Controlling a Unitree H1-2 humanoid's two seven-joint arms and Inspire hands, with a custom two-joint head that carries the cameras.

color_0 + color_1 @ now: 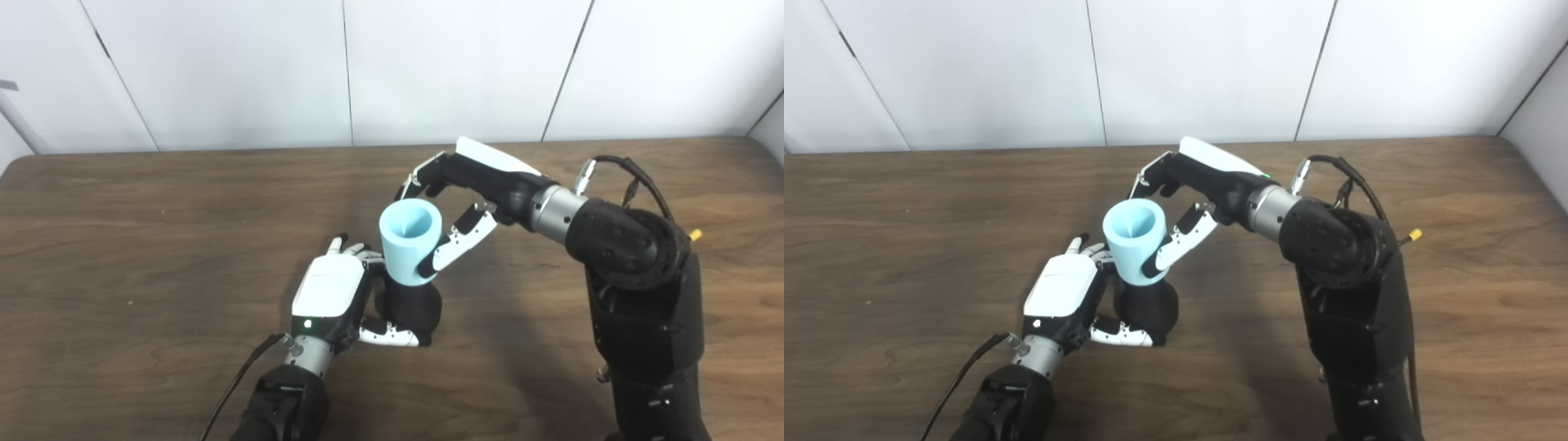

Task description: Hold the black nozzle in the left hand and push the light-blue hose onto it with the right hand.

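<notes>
Left arm enters bottom left with a black cable alongside it. Left hand (pixel 331 294) sits low over the brown wood worktop (pixel 122 257), white back plate facing up, fingers (pixel 352 248) reaching round the far side of the black nozzle (pixel 413 309) and thumb curled under its near side, so the hand is wrapped on the nozzle. Nozzle is a dark rounded lump just right of the left palm, near worktop centre, base at or close to the surface; contact with the wood is hard to judge because the shape blends into its own shadow. Directly on top of the nozzle stands the light-blue hose (pixel 409 242), a short thick tube, open end up and tilted slightly toward the camera, inside tapering like a funnel; its lower end meets the nozzle top, seating depth not visible. Right hand (pixel 465 196) comes in from the right, arm bent at the elbow. Upper fingers arch over the far rim of the hose, thumb presses the hose's right lower wall, pinching the hose between them. Right forearm, bulky black, rises from bottom right, a cable looped at the wrist and a small yellow tip (pixel 695 234) beside the elbow. White panel wall (pixel 245 73) behind the worktop.
</notes>
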